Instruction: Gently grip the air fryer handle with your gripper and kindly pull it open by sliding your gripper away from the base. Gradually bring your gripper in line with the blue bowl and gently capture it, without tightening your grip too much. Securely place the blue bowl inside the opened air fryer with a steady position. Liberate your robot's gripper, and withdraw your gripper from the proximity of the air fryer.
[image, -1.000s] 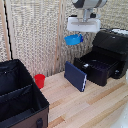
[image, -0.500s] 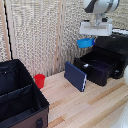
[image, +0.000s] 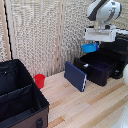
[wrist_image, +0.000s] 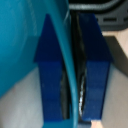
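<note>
Nearest on bench (image: 95, 110), exterior view's left: black fabric case (image: 20, 100) w/ dividers. Behind it: small red cup (image: 39, 80). Mid-bench: flat dark-blue slab (image: 75, 76), propped on edge against open drawer (image: 97, 67) of air fryer (image: 118, 52). Handle not made out. Above drawer's far edge: blue bowl (image: 90, 47), off the bench, hanging under pincer (image: 91, 44). Wrist view: blue fingers (wrist_image: 47, 75) closed on thin bowl rim (wrist_image: 67, 75), one each side of wall. Handling, est.: light, rigid, likely smooth plastic, slippery at rim; thin wall, so modest squeeze only. Best hold: rim, as now. Bowl not yet inside drawer; appears tilted.
</note>
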